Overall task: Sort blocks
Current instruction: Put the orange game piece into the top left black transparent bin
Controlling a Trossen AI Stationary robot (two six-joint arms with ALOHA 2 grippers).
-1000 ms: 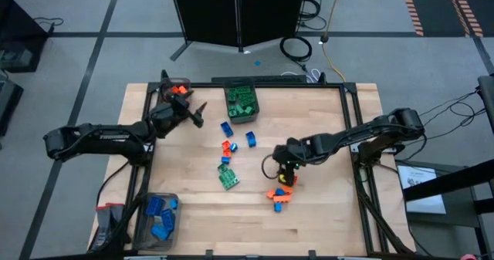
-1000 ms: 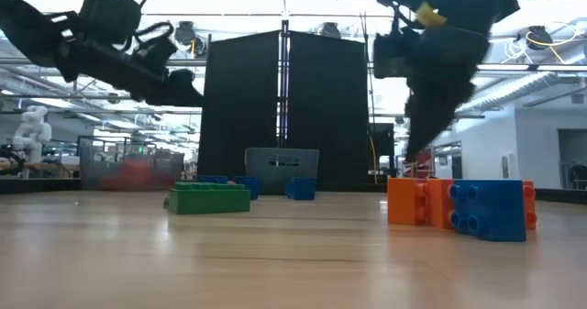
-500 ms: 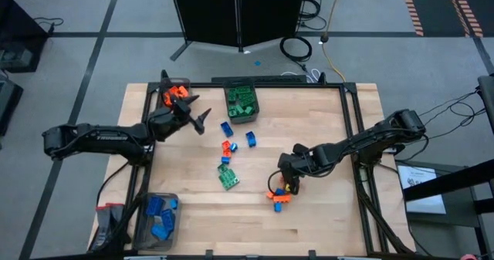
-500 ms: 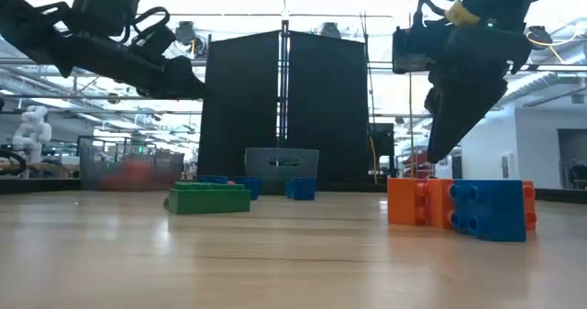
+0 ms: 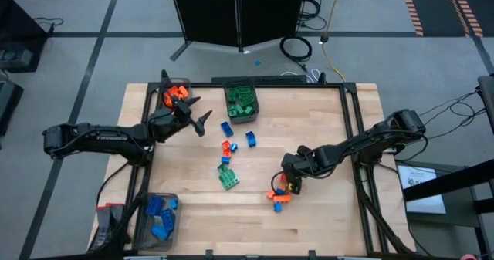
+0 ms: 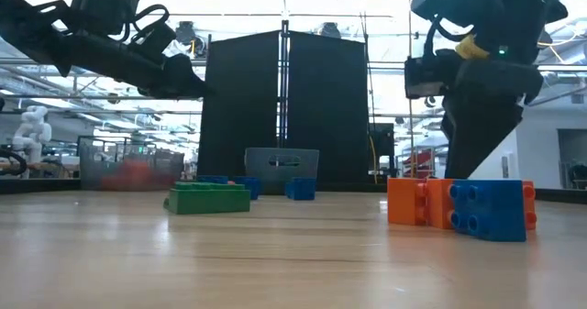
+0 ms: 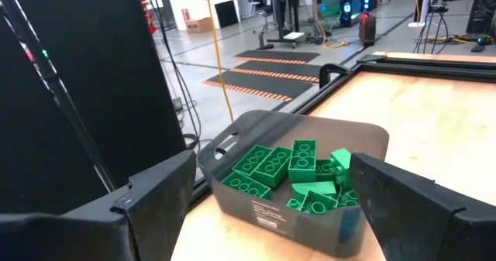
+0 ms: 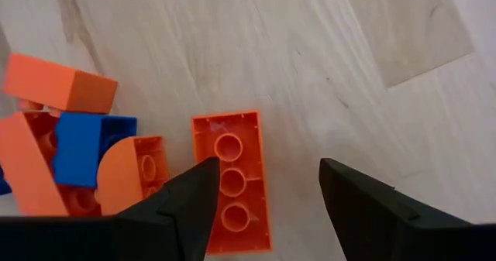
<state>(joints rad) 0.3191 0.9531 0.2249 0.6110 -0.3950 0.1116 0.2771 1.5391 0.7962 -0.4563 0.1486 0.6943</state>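
Blocks are what I am sorting, and the one in hand is an upturned orange brick [image 8: 231,182] lying hollow side up on the table [image 5: 324,221], framed between the right gripper's [image 5: 289,185] fingers [image 8: 186,207]. Those jaws stand open, one finger to each long side of the brick, empty and not yet touching it as far as I can tell. I judge the spread is set to straddle the brick's narrow width for a pick.

Just beside that brick sits a small heap of orange and blue blocks [image 8: 66,145], touching one another. The nearer finger has little room on that side, which I note as a risk of nudging the heap.

My left gripper [image 5: 193,115] hangs wide open and empty above the table's far-left area, near the orange bin [image 5: 174,92] and looking toward the green bin [image 7: 310,207], which holds green bricks only. It appears to be waiting.

Elsewhere, blue blocks [image 5: 226,128] and a green plate [image 5: 228,178] lie loose mid-table, well apart from the right gripper. The blue bin [image 5: 157,217] sits at the near-left corner. Sorting is partly done; roughly a dozen pieces remain loose on the table.
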